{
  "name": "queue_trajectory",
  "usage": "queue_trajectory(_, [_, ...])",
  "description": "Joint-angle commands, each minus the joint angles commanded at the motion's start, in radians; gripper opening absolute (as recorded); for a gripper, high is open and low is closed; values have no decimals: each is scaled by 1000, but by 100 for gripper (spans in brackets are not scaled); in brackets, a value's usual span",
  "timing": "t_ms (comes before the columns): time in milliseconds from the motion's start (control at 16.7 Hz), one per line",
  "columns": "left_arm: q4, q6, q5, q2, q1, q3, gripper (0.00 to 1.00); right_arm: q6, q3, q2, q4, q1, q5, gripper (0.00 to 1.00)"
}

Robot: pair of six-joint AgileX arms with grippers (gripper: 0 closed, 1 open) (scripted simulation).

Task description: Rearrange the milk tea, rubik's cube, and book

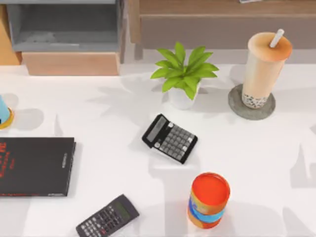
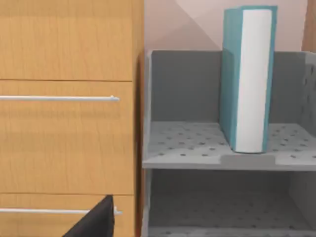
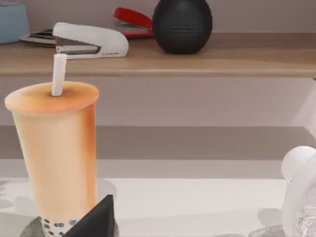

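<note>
The milk tea (image 1: 264, 69), a tall cup of beige-orange tea with dark pearls and a white straw, stands upright on a grey coaster (image 1: 237, 104) at the table's back right. It rises close in front in the right wrist view as the milk tea (image 3: 57, 153), with a dark corner of my right gripper (image 3: 96, 219) just before its base. The book (image 2: 247, 79), light blue with white page edges, stands upright on the upper tier of a grey rack (image 2: 197, 153). A dark corner of my left gripper (image 2: 96, 222) sits low before the wooden drawers. The rubik's cube is out of view.
A potted plant (image 1: 183, 74), two calculators (image 1: 169, 138) (image 1: 107, 217), an orange-lidded can (image 1: 209, 200) and a thin black book (image 1: 35, 166) lie on the table. The grey rack (image 1: 64, 24) stands at the back left. A wooden shelf (image 3: 163, 61) carries staplers and a black ball.
</note>
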Motion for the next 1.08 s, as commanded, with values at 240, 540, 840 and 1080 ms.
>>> queue_trajectory(240, [146, -3, -38, 433, -42, 280, 100, 0, 0, 0, 0, 0, 0, 100])
queue_trajectory(540, [315, -9, -82, 1028, -96, 615, 100, 0, 0, 0, 0, 0, 0, 100])
queue_trajectory(840, [433, -14, -110, 1404, -139, 845, 100, 0, 0, 0, 0, 0, 0, 100])
queue_trajectory(1080, [474, -15, -119, 1518, -155, 927, 100, 0, 0, 0, 0, 0, 0, 100])
